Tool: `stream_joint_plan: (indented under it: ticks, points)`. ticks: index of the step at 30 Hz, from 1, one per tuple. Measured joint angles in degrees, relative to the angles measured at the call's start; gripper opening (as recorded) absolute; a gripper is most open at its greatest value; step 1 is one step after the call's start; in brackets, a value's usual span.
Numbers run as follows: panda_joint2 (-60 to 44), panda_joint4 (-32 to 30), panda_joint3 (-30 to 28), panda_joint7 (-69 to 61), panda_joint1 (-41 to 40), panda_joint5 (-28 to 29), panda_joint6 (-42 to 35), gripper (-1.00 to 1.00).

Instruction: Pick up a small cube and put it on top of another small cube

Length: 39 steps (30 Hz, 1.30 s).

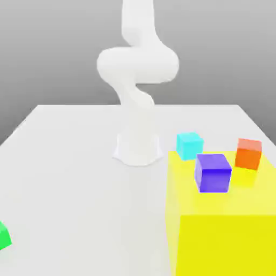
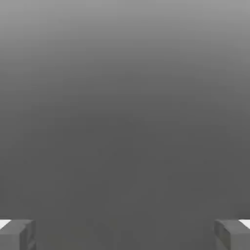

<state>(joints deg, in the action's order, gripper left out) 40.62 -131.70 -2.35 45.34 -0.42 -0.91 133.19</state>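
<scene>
A: Start with what sits closest to the exterior camera, and place everything by the big yellow block point(image 1: 226, 237).

B: The yellow block itself is nearest, filling the lower part of the exterior view's right. Well apart from it, at the exterior view's left edge, a green cube point(image 1: 3, 235) lies on the white table point(image 1: 70, 178), partly cut off by the frame.

A: And on top of the block?

B: A purple cube point(image 1: 213, 172) rests on its upper face, back from the front edge and toward the block's left side. An orange cube point(image 1: 248, 153) stands farther back on the same face, to the purple one's right, the two apart.

A: Beyond that?

B: A cyan cube point(image 1: 189, 145) sits at the block's far left corner; whether it stands on the block or on the table just behind it, I cannot tell. Left of that corner and a little farther back, the white arm's base point(image 1: 138, 148) stands on the table, the arm rising and curling upward.

A: The claw?

B: In the hand view the gripper point(image 2: 125, 234) is released: one finger point(image 2: 17, 234) and the other stand wide apart, nothing between them, only grey background ahead.
</scene>
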Motion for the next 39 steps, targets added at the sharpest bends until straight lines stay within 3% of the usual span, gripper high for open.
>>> stream_joint_plan:
  ticks: [18, 29, 34, 35, 39]
  points:
    - [-37.73, 0.62, -15.61, -6.65, -6.22, -10.78, 10.12, 0.00]
    - [-60.25, 0.92, -19.21, -9.57, -15.01, -15.73, 16.46, 0.00]
    - [-70.54, 2.91, -14.91, -12.99, -19.85, -20.51, 23.01, 0.00]
    - [-71.68, 3.19, -14.22, -13.49, -20.42, -21.18, 23.84, -1.00]
    - [-71.68, 3.19, -14.21, -13.49, -20.42, -21.19, 23.81, -1.00]
